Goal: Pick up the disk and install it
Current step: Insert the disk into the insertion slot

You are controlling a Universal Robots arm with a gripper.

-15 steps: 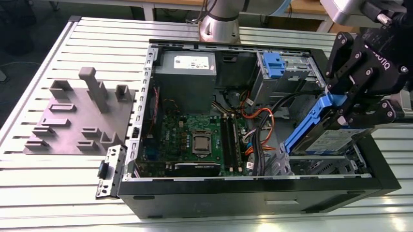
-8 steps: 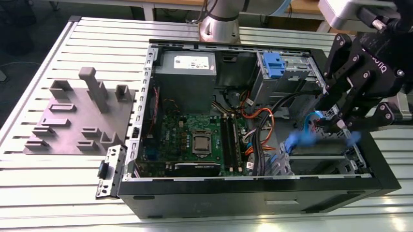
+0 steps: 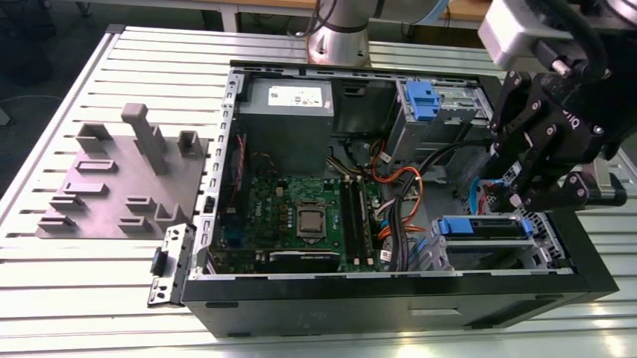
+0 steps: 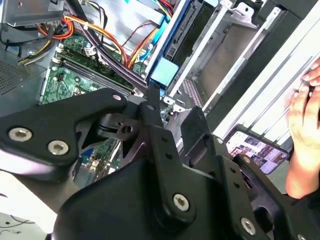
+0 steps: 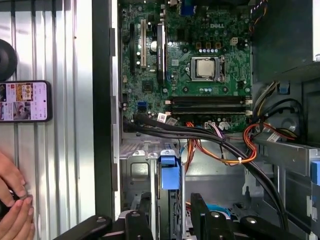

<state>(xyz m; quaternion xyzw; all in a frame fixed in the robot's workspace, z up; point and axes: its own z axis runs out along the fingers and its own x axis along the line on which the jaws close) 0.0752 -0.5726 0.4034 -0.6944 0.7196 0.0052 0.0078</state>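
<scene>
My hand (image 3: 520, 195) hangs over the drive cage (image 3: 538, 250) at the exterior view's right end of the open case (image 3: 398, 306). My fingers (image 5: 146, 212) stand apart and hold nothing. In the first wrist view they hang above the disk (image 5: 169, 175), clear of it, so neither pad touches it. In the second wrist view one fingertip points at the disk's blue end from just short of it.

The disk sits in the cage, right under my fingertips, with its blue end turned towards the motherboard (image 5: 200, 75). I cannot tell whether it is pushed fully home.

A bundle of black and orange cables (image 5: 200, 135) runs between the disk's blue end and the motherboard. Farther along the case, well apart from the disk, a blue bracket (image 3: 422, 101) sits in the other cage. Beside that cage, a grey box (image 3: 289, 112) with a white label fills the far corner.

The case lies on its side on a slatted tabletop (image 3: 60, 261). On the exterior view's left of it rests a grey plate (image 3: 110, 194) with raised blocks and posts. Outside the case wall, a phone (image 5: 25, 101) lies face up on the slats with its screen lit, and someone's hand (image 5: 12, 210) rests near it.
</scene>
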